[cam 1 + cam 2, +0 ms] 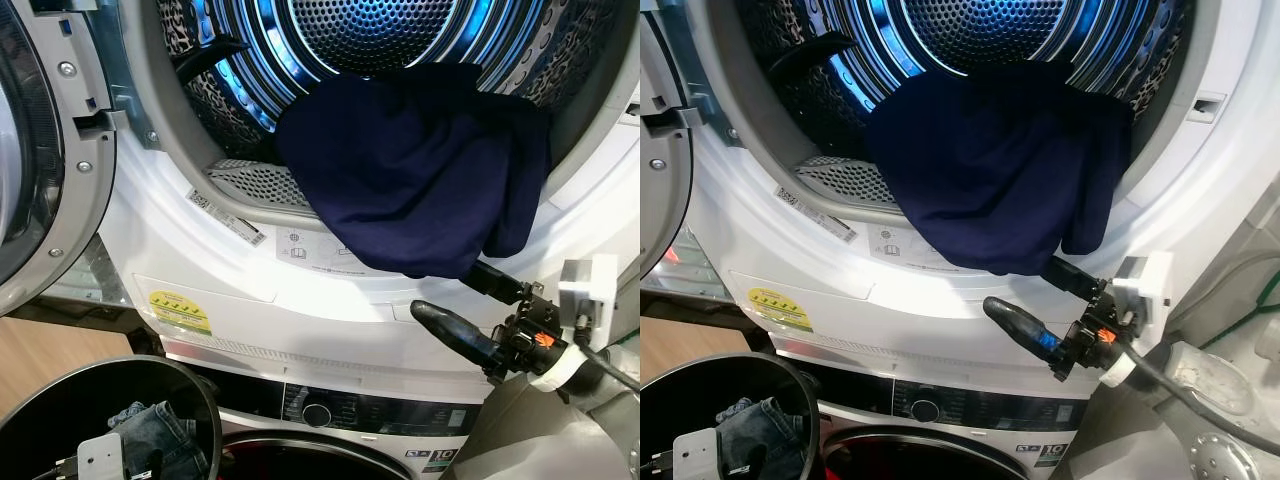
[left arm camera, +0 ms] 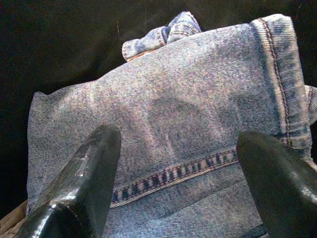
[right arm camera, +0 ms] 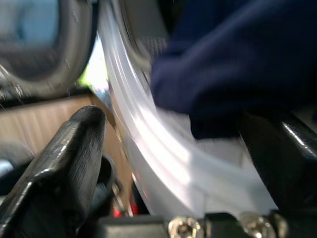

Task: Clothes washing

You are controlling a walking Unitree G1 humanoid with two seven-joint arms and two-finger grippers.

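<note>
In the left eye view, a dark navy cloth garment (image 1: 415, 165) hangs over the lower right rim of the open white front-loading machine (image 1: 300, 300), half inside its perforated, blue-lit metal drum (image 1: 350, 30). The right claw (image 1: 455, 295) sits just below the garment's hem with its black fingers spread wide, one finger touching the cloth. The grey-rimmed round door (image 1: 40, 150) stands open at the left. At the lower left, a round black basket (image 1: 120, 375) holds crumpled blue denim jeans (image 1: 160, 425).

The left wrist view has the left claw (image 2: 178, 163) wide apart, just above the faded denim.

The right wrist view, blurred, shows the navy garment beside one spread finger.
</note>
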